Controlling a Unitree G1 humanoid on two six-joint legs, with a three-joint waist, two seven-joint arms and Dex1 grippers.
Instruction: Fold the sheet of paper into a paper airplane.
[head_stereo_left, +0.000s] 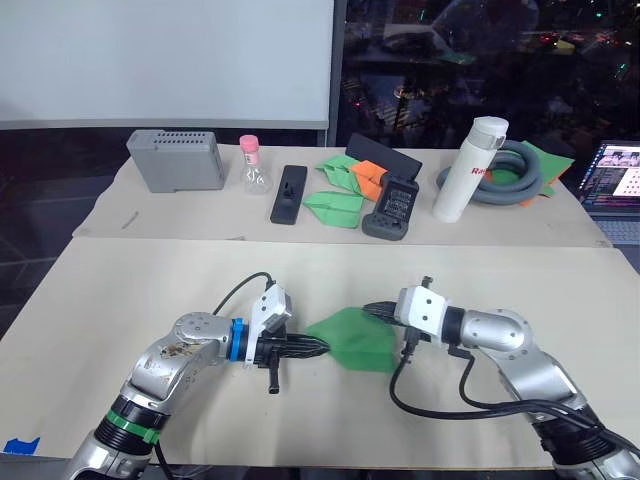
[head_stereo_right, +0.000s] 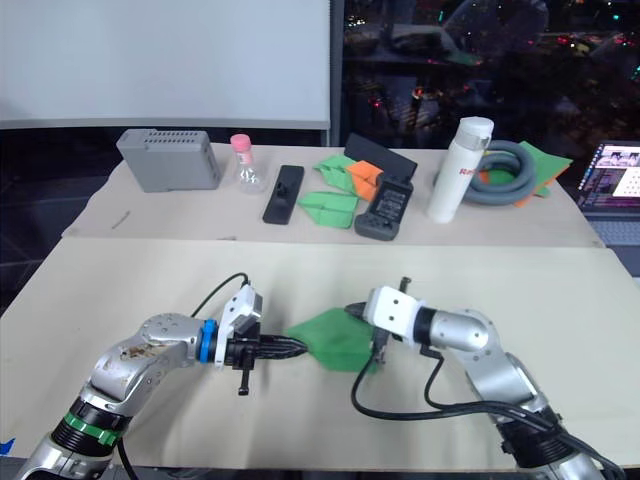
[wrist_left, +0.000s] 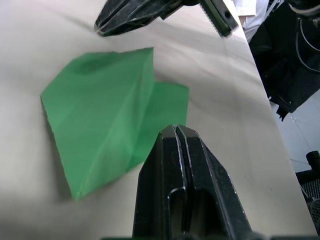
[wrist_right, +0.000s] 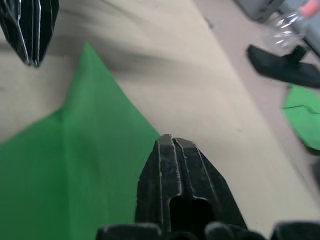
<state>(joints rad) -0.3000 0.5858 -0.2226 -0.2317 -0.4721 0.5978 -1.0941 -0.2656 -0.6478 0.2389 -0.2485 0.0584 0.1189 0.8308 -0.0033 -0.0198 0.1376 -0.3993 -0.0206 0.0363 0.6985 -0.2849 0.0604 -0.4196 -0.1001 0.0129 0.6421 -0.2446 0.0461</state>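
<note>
Sheet of paper (head_stereo_left: 352, 340), partly folded, flat near the table's (head_stereo_left: 560, 290) front edge between left gripper (head_stereo_left: 318, 348) and right gripper (head_stereo_left: 372, 310), both with fingers pressed together on nothing; risk: closed tips skidding the unpinned sheet, skewing creases.

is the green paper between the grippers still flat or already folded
Partly folded. The sheet of paper lies on the table with a raised crease, and one layer overlaps another. It has a point at one end but is no finished airplane.
</note>
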